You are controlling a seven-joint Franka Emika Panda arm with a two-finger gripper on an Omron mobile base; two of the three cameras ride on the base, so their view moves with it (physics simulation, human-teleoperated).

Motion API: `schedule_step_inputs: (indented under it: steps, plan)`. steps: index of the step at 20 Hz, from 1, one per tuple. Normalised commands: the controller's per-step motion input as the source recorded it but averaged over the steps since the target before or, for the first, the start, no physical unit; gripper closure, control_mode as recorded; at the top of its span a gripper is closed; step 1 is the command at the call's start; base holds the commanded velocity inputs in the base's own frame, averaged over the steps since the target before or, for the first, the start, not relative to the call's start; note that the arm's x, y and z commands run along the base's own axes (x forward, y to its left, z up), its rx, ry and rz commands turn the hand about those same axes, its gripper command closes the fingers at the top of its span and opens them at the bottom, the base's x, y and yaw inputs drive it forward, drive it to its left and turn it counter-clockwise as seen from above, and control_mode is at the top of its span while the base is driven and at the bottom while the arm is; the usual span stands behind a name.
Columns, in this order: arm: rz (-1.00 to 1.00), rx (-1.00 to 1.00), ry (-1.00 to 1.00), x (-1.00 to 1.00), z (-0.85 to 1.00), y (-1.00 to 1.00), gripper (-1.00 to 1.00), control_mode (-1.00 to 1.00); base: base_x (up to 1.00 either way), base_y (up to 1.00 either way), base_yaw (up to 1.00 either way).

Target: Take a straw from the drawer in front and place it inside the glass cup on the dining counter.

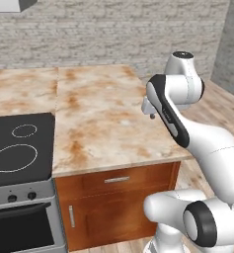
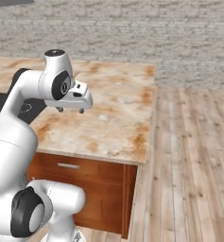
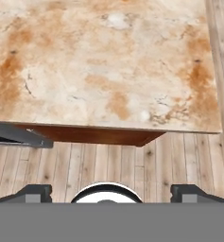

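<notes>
My gripper (image 2: 71,110) hangs open and empty above the floor, just short of the front edge of the dining counter (image 1: 103,118), a cream stone top mottled with rust-brown. It points down, and its dark fingertips (image 3: 35,193) stand wide apart in the hand view. In the left base view the gripper (image 1: 150,116) is partly hidden behind my forearm. The drawer (image 1: 117,180) sits shut under the counter's front edge, with a small silver bar handle (image 2: 68,166). The straw is hidden. The glass cup is out of view.
A black glass cooktop (image 1: 19,146) with oven knobs below it adjoins the counter on the left. Under the drawer is a cabinet door with a vertical handle (image 1: 71,216). Wood plank floor (image 2: 193,165) lies to the right. A brick wall (image 1: 113,29) stands behind.
</notes>
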Motion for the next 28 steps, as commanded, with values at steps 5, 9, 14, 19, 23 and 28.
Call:
schedule_step_inputs:
  steps: [5, 9, 14, 19, 23, 28]
  plan:
    - [0.0, 0.0, 0.0, 0.0, 0.0, 0.0, -1.0, 1.0, -0.04, -0.51, 0.15]
    - [0.0, 0.0, 0.0, 0.0, 0.0, 0.0, -1.0, 1.0, -0.06, -0.59, 0.36]
    - [0.0, 0.0, 0.0, 0.0, 0.0, 0.0, -1.0, 1.0, -0.06, -0.69, 0.43]
    - [0.0, 0.0, 0.0, 0.0, 0.0, 0.0, -1.0, 1.0, -0.04, -0.68, 0.44]
    - [0.0, 0.0, 0.0, 0.0, 0.0, 0.0, -1.0, 1.0, -0.02, -0.57, 0.44]
    - [0.0, 0.0, 0.0, 0.0, 0.0, 0.0, -1.0, 1.0, 0.0, -0.25, 0.45]
